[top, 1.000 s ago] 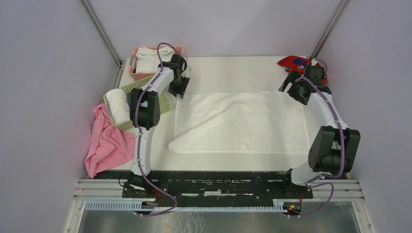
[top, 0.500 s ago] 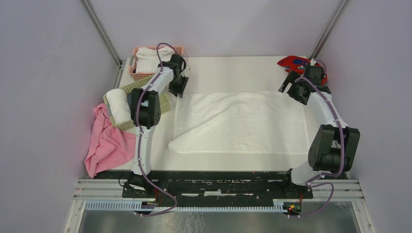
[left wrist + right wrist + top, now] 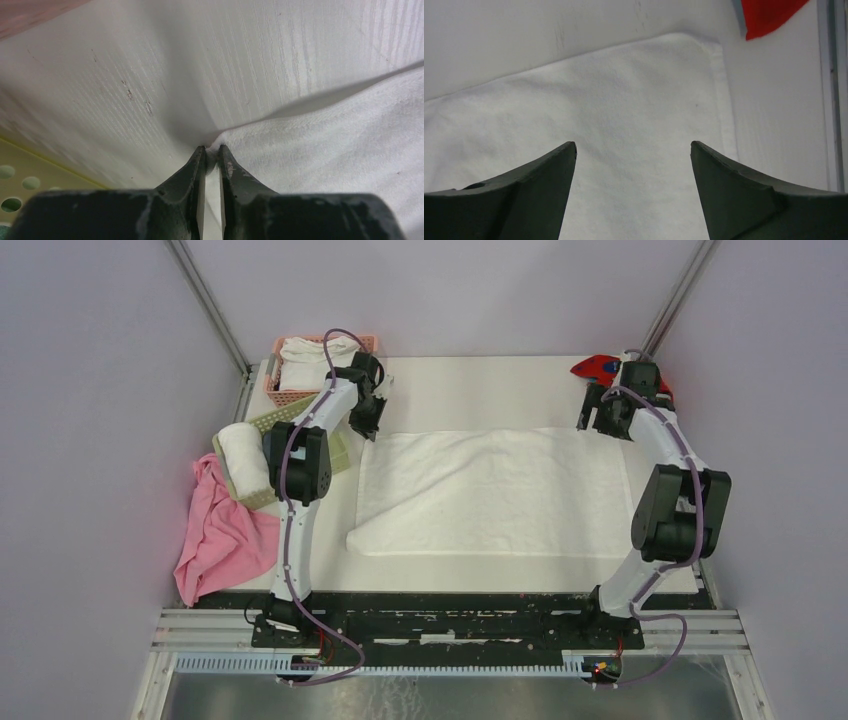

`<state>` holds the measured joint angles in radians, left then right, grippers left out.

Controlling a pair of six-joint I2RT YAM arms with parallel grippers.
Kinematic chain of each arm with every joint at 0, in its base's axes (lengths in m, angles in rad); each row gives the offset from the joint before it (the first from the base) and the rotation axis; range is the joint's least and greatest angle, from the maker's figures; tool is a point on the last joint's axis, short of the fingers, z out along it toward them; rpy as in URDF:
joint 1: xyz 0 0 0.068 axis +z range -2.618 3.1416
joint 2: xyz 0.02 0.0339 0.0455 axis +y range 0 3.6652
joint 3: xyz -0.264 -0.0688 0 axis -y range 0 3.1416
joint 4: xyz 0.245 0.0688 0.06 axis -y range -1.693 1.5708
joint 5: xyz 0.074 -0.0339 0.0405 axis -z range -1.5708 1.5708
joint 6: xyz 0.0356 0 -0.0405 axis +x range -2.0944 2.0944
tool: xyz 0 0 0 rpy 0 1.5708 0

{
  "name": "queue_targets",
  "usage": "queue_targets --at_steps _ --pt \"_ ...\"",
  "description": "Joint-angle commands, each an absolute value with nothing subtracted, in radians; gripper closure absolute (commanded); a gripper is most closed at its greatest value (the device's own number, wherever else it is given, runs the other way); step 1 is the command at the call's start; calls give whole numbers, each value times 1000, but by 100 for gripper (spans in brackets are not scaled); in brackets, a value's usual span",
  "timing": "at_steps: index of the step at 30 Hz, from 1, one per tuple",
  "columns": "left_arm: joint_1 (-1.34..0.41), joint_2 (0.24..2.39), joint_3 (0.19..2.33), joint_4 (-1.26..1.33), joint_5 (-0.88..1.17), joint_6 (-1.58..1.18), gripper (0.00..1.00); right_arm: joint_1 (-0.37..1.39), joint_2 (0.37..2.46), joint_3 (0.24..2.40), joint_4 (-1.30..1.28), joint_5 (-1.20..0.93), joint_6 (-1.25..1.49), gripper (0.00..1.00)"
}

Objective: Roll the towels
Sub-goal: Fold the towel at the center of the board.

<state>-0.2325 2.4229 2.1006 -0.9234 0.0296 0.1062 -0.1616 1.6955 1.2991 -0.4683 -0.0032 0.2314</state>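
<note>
Top view: a large white towel (image 3: 495, 490) lies spread flat in the middle of the table (image 3: 470, 380). The left gripper (image 3: 365, 426) sits at the towel's 10 o'clock corner and the right gripper (image 3: 605, 420) at its 2 o'clock corner. A red towel (image 3: 597, 366) with blue marks lies at the table's 1 o'clock, just beyond the right gripper. At 9 o'clock a green basket (image 3: 285, 416) holds a rolled pale towel (image 3: 243, 455). A pink basket (image 3: 285, 394) with folded white cloth sits at 11 o'clock. A pink cloth (image 3: 215, 530) hangs over the edge at 8 o'clock.

Left wrist view: the left gripper (image 3: 212, 150) is drawn narrow, its tips nipping the corner of the white towel (image 3: 340, 135) against the table (image 3: 150, 65). A corner of the green basket (image 3: 20, 167) shows at 8 o'clock.

Right wrist view: the right gripper (image 3: 634, 145) is spread wide and holds nothing, above the white towel (image 3: 624, 110) near its corner. The red towel (image 3: 774, 15) shows at 1 o'clock.
</note>
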Motion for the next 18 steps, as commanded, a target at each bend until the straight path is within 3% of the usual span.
queue_targets --at_steps 1,7,18 --pt "-235 2471 2044 -946 29 153 89 -165 1851 1541 -586 -53 -58 11" --pt "-235 2439 2008 -913 5 181 96 -205 2092 1833 -756 -69 -184 24" --pt "-236 2432 2010 -884 -2 185 97 -208 2230 1935 -752 108 -521 41"
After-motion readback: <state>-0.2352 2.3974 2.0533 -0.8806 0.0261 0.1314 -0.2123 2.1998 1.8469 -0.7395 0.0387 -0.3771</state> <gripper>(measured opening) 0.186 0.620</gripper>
